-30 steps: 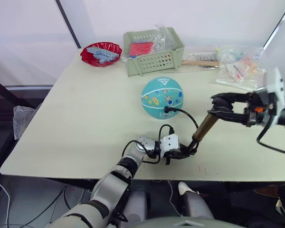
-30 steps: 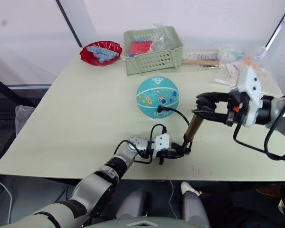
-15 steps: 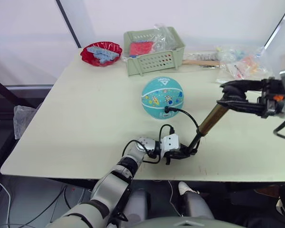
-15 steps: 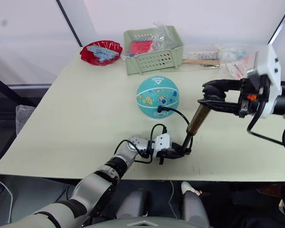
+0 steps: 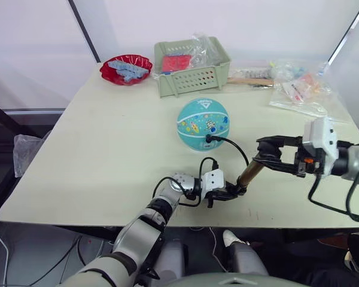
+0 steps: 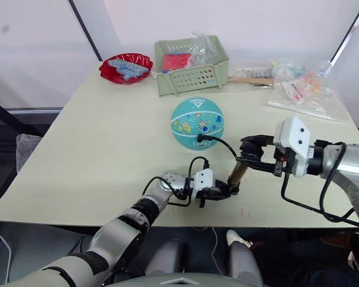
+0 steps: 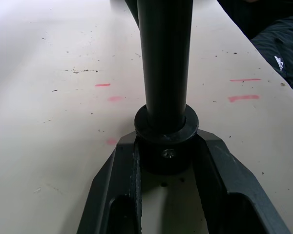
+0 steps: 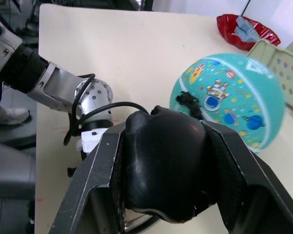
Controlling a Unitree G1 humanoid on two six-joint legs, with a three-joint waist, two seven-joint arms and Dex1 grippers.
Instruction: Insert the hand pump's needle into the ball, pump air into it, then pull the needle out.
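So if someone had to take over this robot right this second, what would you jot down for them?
Left gripper: shut on the hand pump's base, holding it against the table.
Right gripper: shut on the pump's T-handle, with the handle pushed low.
Ball: round, mid-table; the hose runs to its near side, and the needle fitting sits against the ball.
Done: needle in, pumping under way.
Left: finish pumping, then pull the needle out.
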